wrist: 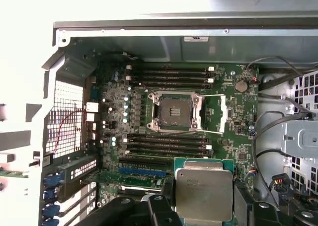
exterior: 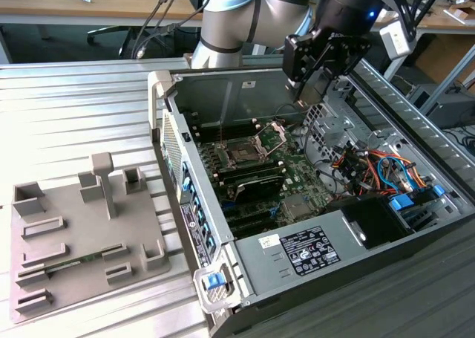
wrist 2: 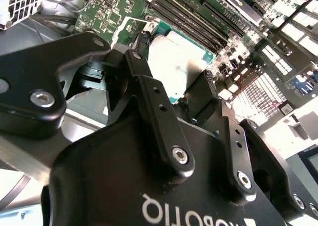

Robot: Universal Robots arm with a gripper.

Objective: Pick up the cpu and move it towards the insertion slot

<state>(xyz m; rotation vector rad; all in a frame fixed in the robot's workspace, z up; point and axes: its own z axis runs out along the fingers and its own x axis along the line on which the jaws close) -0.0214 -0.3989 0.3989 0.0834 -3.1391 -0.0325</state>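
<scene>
- The gripper point(wrist 2: 174, 89) is closed on the cpu point(wrist 2: 174, 67); in the second wrist view its two black fingers point(wrist 2: 149, 94) press the chip's opposite edges.
- The cpu point(wrist: 203, 193) is in the air above the green motherboard point(wrist: 233, 107), with its pale metal top visible in both wrist views.
- In the exterior view the gripper point(exterior: 308, 93) hangs over the far right part of the open computer case point(exterior: 297, 252).
- The insertion slot point(exterior: 243, 154) lies on the board, to the exterior view's left of the gripper and nearer, apart from it.
- In the first wrist view the insertion slot point(wrist: 175, 112) has a dark centre, and its metal bracket point(wrist: 213, 114) is folded open beside it.
- A grey fixture tray point(exterior: 74, 238) lies on the table at the exterior view's left of the case.
</scene>
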